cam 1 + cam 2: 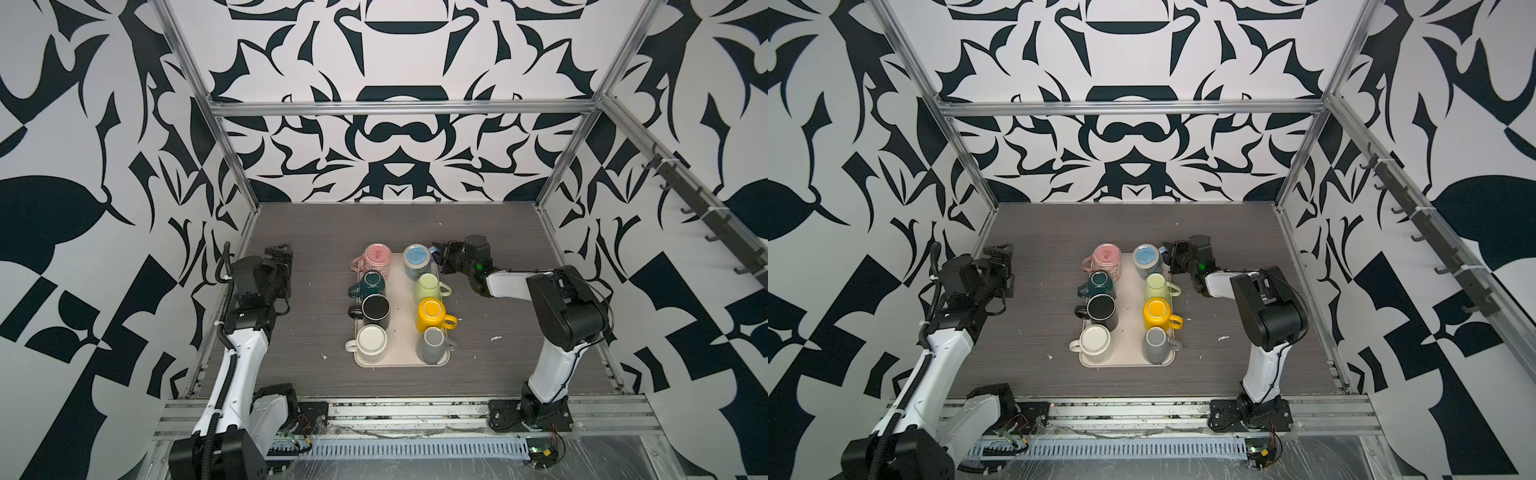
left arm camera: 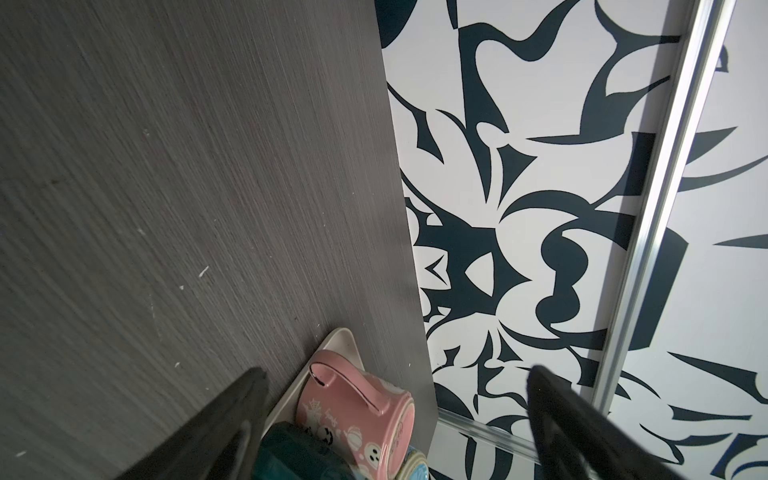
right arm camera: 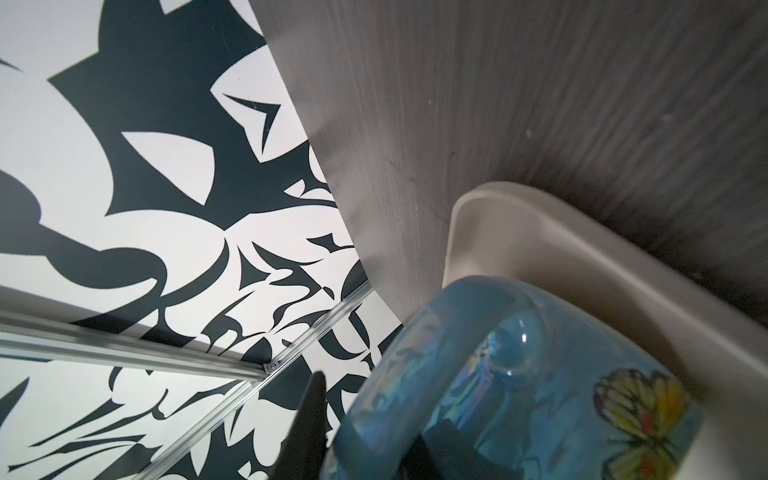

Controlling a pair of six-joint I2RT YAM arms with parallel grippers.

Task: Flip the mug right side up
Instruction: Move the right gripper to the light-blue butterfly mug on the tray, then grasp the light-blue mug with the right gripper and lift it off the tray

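A blue mug with a butterfly print point(image 1: 417, 258) point(image 1: 1147, 257) point(image 3: 582, 395) stands base up at the far right corner of the beige tray point(image 1: 401, 291) point(image 3: 540, 232). My right gripper point(image 1: 438, 255) point(image 1: 1167, 254) point(image 3: 374, 440) is at its right side, shut on the mug's handle point(image 3: 436, 328): one finger lies outside the loop and one inside it. My left gripper point(image 1: 279, 251) point(image 1: 998, 251) point(image 2: 399, 374) hangs open and empty over the table, well left of the tray.
Other mugs fill the tray base up: pink point(image 1: 377, 259) point(image 2: 353, 403), dark green point(image 1: 371, 282), black point(image 1: 375, 309), white point(image 1: 371, 340), light green point(image 1: 428, 286), yellow point(image 1: 432, 311), grey point(image 1: 432, 343). Patterned walls and metal frame posts close in the table.
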